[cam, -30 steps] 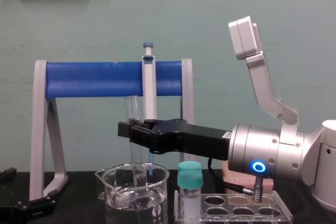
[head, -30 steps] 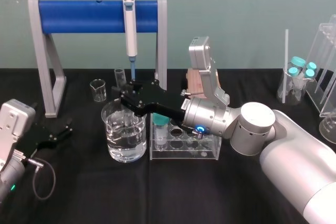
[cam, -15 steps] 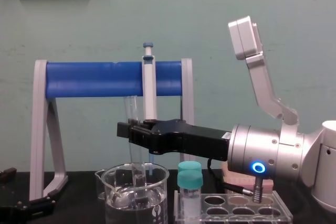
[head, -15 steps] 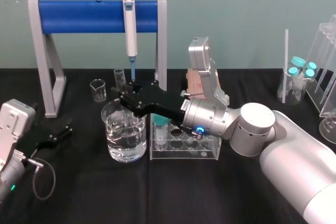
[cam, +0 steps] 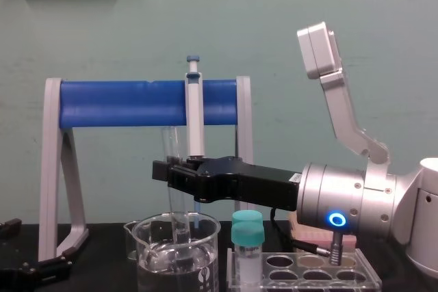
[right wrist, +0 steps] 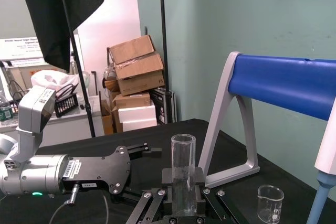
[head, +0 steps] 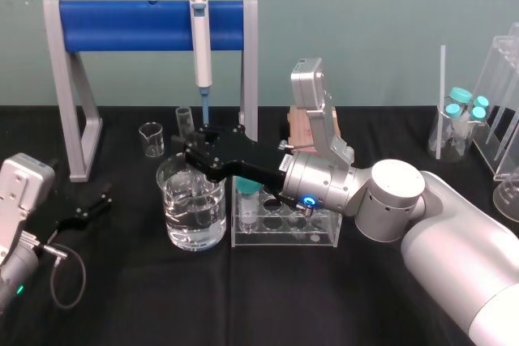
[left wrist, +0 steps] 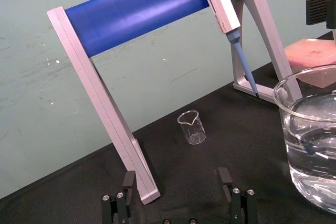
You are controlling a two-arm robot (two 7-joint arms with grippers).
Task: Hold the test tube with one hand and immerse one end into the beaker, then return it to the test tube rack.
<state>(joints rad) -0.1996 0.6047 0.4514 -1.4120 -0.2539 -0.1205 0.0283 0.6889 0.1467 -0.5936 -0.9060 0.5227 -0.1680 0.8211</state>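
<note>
One end down: my right gripper [head: 193,151] pinches test tube [cam: 170,143] near-upright so bottom reaches into beaker [cam: 145,247] (test tube rack [head: 284,237] beside); left gripper [head: 83,207] parked, spread.

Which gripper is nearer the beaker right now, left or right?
Right. The right gripper hangs directly over the beaker, shut on the test tube that dips into it. The left gripper sits low and open, off to the beaker's left.
</note>
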